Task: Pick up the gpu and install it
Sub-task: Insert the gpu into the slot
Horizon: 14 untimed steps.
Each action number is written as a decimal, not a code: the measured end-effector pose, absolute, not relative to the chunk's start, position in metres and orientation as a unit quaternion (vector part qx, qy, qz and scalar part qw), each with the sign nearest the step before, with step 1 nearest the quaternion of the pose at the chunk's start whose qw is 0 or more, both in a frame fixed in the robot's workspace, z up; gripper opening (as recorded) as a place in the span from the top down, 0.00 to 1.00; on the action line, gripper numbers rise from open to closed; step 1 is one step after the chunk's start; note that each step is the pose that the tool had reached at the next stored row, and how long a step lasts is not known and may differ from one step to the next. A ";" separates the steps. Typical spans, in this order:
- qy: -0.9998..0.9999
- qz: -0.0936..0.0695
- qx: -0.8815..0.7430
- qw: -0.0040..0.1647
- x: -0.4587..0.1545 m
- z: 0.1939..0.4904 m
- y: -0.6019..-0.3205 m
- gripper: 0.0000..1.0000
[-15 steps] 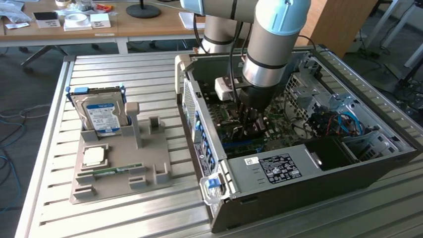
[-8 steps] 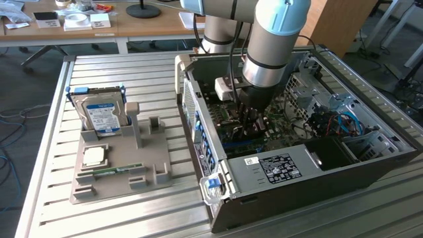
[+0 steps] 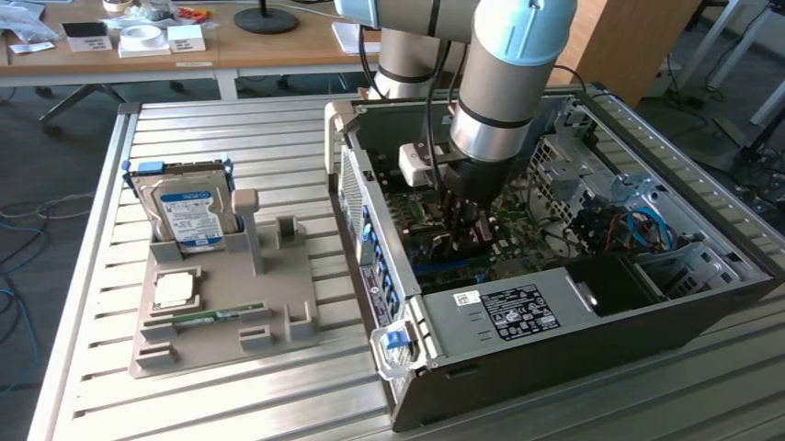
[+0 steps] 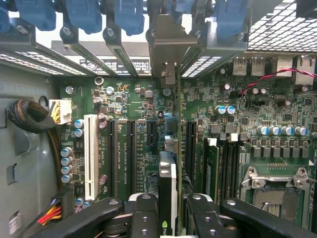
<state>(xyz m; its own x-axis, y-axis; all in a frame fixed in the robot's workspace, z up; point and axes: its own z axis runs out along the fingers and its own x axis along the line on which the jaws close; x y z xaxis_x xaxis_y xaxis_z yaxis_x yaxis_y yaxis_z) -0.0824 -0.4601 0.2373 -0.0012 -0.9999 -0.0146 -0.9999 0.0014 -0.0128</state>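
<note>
Even, bright daylight is seen on the worktop (image 3: 221, 386) in the exterior view — soft shadows, slight overall softness — while in the wrist view the motherboard (image 4: 138, 139) is evenly lit and the near fingers (image 4: 143, 218) are blurred.

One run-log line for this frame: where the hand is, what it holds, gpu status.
hand: inside open PC case | holds: gpu edge-on | gpu: over motherboard slots, bracket at rear panel | seated: cannot tell
</note>
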 end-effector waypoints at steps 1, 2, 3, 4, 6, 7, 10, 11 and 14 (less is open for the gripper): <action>0.708 0.000 -0.706 0.010 -0.082 0.237 -0.460 0.73; 0.708 0.000 -0.706 0.009 -0.082 0.237 -0.460 0.73; 0.709 0.000 -0.705 0.009 -0.082 0.237 -0.460 0.73; 0.710 0.000 -0.704 0.009 -0.082 0.237 -0.460 0.73; 0.711 0.000 -0.704 0.009 -0.082 0.237 -0.460 0.73; 0.711 0.000 -0.703 0.009 -0.082 0.237 -0.460 0.73; 0.711 0.000 -0.703 0.010 -0.082 0.238 -0.460 0.73; 0.711 0.000 -0.703 0.010 -0.082 0.238 -0.460 0.73; 0.711 0.000 -0.703 0.009 -0.082 0.240 -0.460 0.73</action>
